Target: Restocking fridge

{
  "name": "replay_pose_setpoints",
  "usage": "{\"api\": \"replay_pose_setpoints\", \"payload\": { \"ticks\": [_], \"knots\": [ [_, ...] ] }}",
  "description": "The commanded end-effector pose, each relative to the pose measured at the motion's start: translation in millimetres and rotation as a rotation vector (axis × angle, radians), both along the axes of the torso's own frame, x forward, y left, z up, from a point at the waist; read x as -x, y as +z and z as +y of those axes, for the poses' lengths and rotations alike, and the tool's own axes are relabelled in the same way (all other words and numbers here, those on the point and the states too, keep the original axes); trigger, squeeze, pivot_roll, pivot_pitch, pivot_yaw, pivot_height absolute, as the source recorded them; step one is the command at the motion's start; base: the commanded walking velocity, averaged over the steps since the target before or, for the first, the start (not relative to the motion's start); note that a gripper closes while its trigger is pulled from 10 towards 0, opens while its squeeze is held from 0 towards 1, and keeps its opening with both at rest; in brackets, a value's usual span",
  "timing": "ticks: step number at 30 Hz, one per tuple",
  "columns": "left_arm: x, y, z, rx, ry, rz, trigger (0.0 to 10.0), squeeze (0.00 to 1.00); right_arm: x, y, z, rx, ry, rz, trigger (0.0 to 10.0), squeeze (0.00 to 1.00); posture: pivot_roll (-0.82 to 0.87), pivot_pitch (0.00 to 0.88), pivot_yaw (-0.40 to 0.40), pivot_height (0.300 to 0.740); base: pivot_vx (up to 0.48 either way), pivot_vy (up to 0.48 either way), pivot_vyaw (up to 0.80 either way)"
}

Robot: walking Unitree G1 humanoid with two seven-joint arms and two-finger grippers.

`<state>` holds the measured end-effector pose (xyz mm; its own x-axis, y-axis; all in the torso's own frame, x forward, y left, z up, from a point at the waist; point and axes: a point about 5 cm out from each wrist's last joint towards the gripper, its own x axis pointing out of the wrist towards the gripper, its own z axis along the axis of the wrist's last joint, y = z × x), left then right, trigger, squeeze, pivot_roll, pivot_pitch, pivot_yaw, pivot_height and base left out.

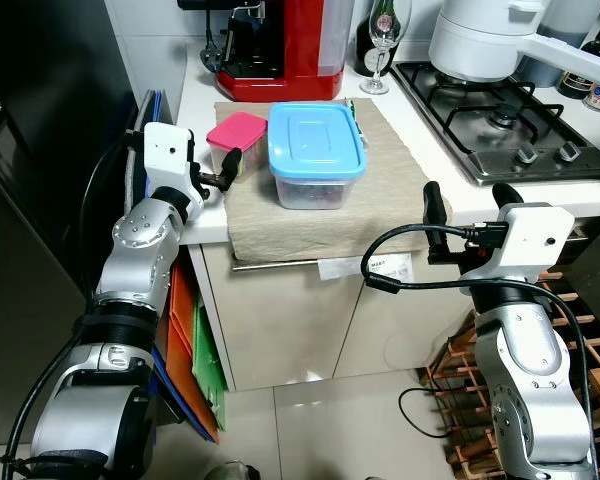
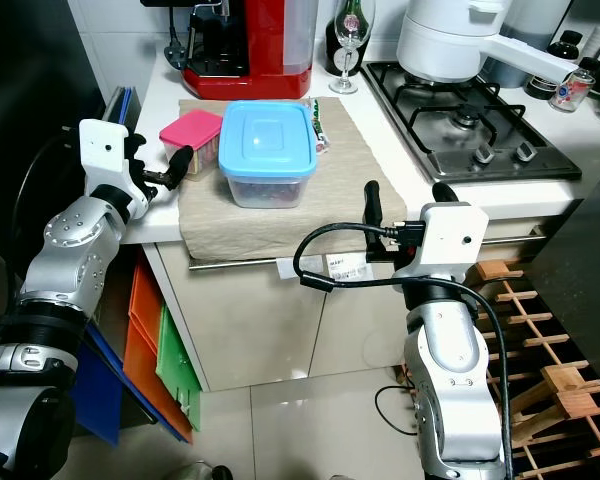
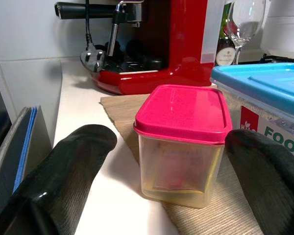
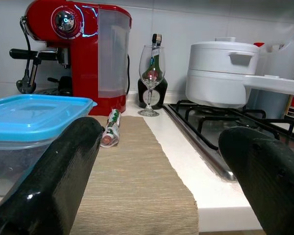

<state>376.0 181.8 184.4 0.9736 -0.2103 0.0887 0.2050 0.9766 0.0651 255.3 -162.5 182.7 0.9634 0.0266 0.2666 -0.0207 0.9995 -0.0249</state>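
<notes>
left pincer [image 3: 161, 161]: fingers spread wide, holding nothing, one on each side of the pink-lidded tub [image 3: 182, 142] without touching | right pincer [image 4: 161, 161]: wide open, empty, level with the counter [image 1: 540, 195] edge | tub: on beige mat [image 1: 380, 190], just beside blue-lidded box [image 1: 316, 152] | behind: red coffee machine [image 1: 285, 45]

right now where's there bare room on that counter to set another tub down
Bare cloth lies between the blue-lidded container and the hob, running to the counter's front edge. A narrow white strip runs left of the pink-lidded tub, but the open left gripper sits there. The back is crowded: coffee machine, wine glass.
</notes>
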Motion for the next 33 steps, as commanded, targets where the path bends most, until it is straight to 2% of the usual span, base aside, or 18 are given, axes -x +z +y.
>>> {"api": "replay_pose_setpoints", "payload": {
  "ticks": [1, 18, 19, 20, 21, 22, 23, 24, 25, 27, 28, 33],
  "knots": [
    [-2.5, 7, 0.4, -0.002, -0.002, -0.018, 10.0, 0.00, 0.0, 3, -1.4, 0.008, -0.009, -0.018, 10.0, 0.00, -0.13, 0.000, 0.007, 0.740, 0.000, 0.000, 0.00],
    [-4.2, 7, 0.0, 0.002, -0.022, -0.016, 10.0, 0.00, 0.3, 3, -1.6, 0.008, -0.010, -0.018, 10.0, 0.00, -0.13, 0.000, 0.007, 0.740, 0.000, 0.000, 0.00],
    [15.0, 18, -3.0, 0.048, 0.005, -0.081, 10.0, 0.00, 2.7, 4, -1.8, -0.002, -0.003, -0.015, 10.0, 0.00, -0.08, 0.025, -0.012, 0.740, 0.000, 0.000, 0.00],
    [15.0, 18, -3.0, 0.048, 0.005, -0.081, 10.0, 0.00, 2.7, 4, -1.8, -0.002, -0.003, -0.015, 10.0, 0.00, -0.08, 0.025, -0.012, 0.740, 0.000, 0.000, 0.00],
    [36.8, 26, -5.4, 0.090, 0.028, -0.130, 10.0, 0.00, 4.0, 3, -1.1, -0.010, 0.008, -0.008, 10.0, 0.00, -0.08, 0.025, -0.012, 0.740, 0.000, 0.000, 0.00],
    [36.8, 26, -5.4, 0.090, 0.028, -0.130, 10.0, 0.00, 4.0, 3, -1.1, -0.010, 0.008, -0.008, 10.0, 0.00, -0.08, 0.025, -0.012, 0.740, 0.000, 0.000, 0.00],
    [58.3, 28, -8.8, 0.114, 0.041, -0.155, 10.0, 0.00, 3.9, 2, 0.6, -0.016, 0.023, -0.004, 10.0, 0.00, -0.06, 0.019, -0.018, 0.740, 0.000, 0.000, 0.00],
    [72.0, 26, -11.4, 0.131, 0.049, -0.163, 10.0, 0.00, 3.0, 2, 2.0, -0.019, 0.034, -0.001, 10.0, 0.00, -0.06, 0.014, -0.020, 0.740, 0.000, 0.000, 0.00],
    [78.3, 21, -13.3, 0.137, 0.056, -0.156, 10.0, 0.00, 1.8, 1, 3.8, -0.021, 0.042, -0.003, 10.0, 0.00, -0.06, 0.014, -0.020, 0.740, 0.000, 0.000, 0.00],
    [78.3, 21, -13.3, 0.137, 0.056, -0.156, 10.0, 0.00, 1.8, 1, 3.8, -0.021, 0.042, -0.003, 10.0, 0.00, -0.06, 0.014, -0.020, 0.740, 0.000, 0.000, 0.00],
    [88.0, 21, -22.6, 0.148, 0.044, -0.184, 10.0, 0.00, -1.6, 2, 6.7, -0.027, 0.050, -0.013, 10.0, 0.00, -0.04, 0.000, -0.024, 0.740, 0.000, 0.000, 0.00],
    [92.7, 29, -33.4, 0.133, 0.021, -0.244, 10.0, 0.00, -4.5, 4, 8.4, -0.027, 0.053, -0.033, 10.0, 0.00, -0.04, 0.000, -0.021, 0.740, 0.000, 0.000, 0.00]
  ]
}}
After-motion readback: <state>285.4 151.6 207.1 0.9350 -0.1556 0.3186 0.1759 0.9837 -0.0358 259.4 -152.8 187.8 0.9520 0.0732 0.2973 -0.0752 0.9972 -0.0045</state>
